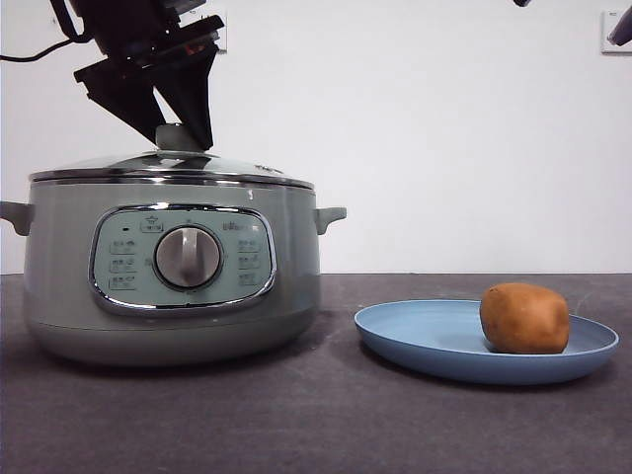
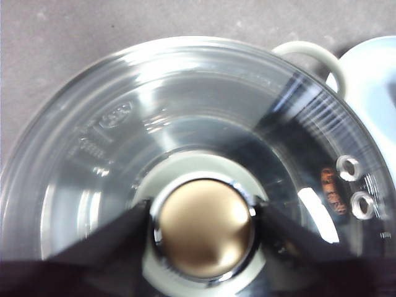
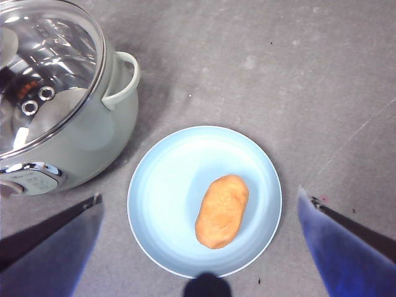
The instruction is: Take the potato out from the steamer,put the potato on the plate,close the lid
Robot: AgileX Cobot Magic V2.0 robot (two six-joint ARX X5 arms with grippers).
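Observation:
The lid [image 1: 118,166] sits closed on the sage-green steamer [image 1: 168,326]. My left gripper [image 1: 176,136] comes down from the top left, and its jaws are half open, one on each side of the lid's knob [image 2: 204,232] in the left wrist view. The orange-brown potato [image 1: 524,318] lies on the light blue plate [image 1: 425,341], to the right of the steamer. In the right wrist view my right gripper [image 3: 199,195] hangs open and empty high above the plate [image 3: 167,185] and potato [image 3: 222,211].
The steamer's side handle [image 3: 127,77] points toward the plate, with a small gap between pot and plate. The dark grey tabletop [image 1: 316,425] spreads in front. A black arm tip [image 1: 622,30] shows at the top right corner.

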